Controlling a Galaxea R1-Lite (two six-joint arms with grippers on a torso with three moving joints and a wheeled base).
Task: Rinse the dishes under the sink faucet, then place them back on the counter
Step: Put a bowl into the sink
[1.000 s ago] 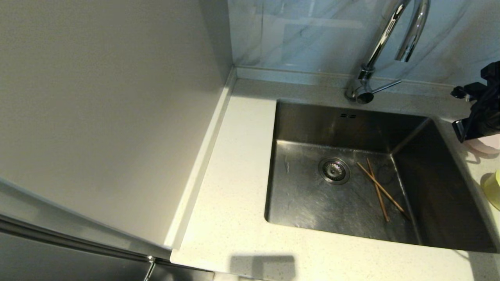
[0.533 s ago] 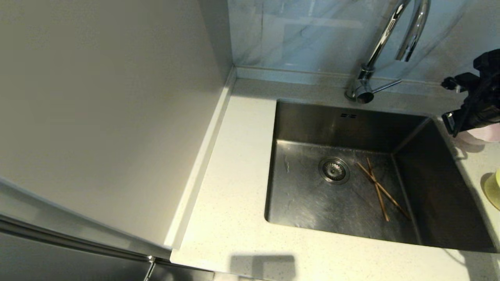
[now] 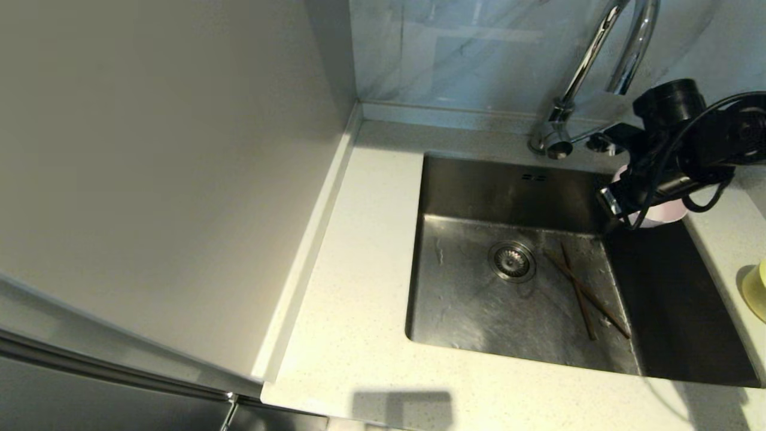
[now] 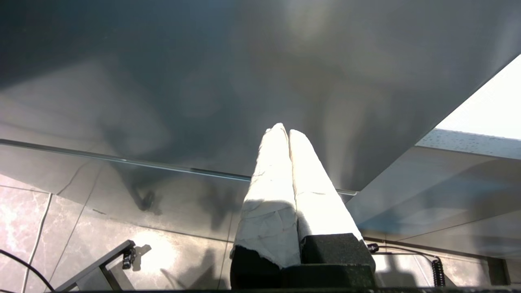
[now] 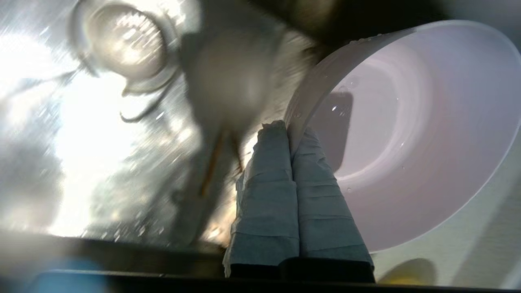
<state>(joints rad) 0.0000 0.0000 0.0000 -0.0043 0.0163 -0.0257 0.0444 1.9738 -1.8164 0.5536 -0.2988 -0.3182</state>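
Note:
My right gripper (image 3: 619,206) is shut on the rim of the pale pink bowl (image 3: 665,213) and holds it tilted above the back right corner of the sink (image 3: 473,197), just below the spout of the chrome faucet (image 3: 589,66). In the right wrist view the wrapped fingertips (image 5: 276,138) pinch the pink bowl (image 5: 407,134) at its rim, and the bowl's inside carries water drops. The brown chopsticks (image 3: 583,293) lie crossed on the sink floor, right of the drain strainer (image 3: 511,261). The yellow-green bowl (image 3: 755,290) stands on the counter (image 3: 359,299) at the right edge. My left gripper (image 4: 283,131) is shut and empty, parked out of the head view.
The faucet's side lever (image 3: 589,136) points right, close behind the right arm. A plain grey wall panel (image 3: 167,167) rises along the counter's left. The raised rim (image 3: 311,239) runs at its foot. The left gripper faces a grey panel (image 4: 244,73) above a tiled floor.
My right gripper has carried the pink bowl leftward from the counter on the sink's right to above the sink's back right corner. The chopsticks and yellow-green bowl have stayed put.

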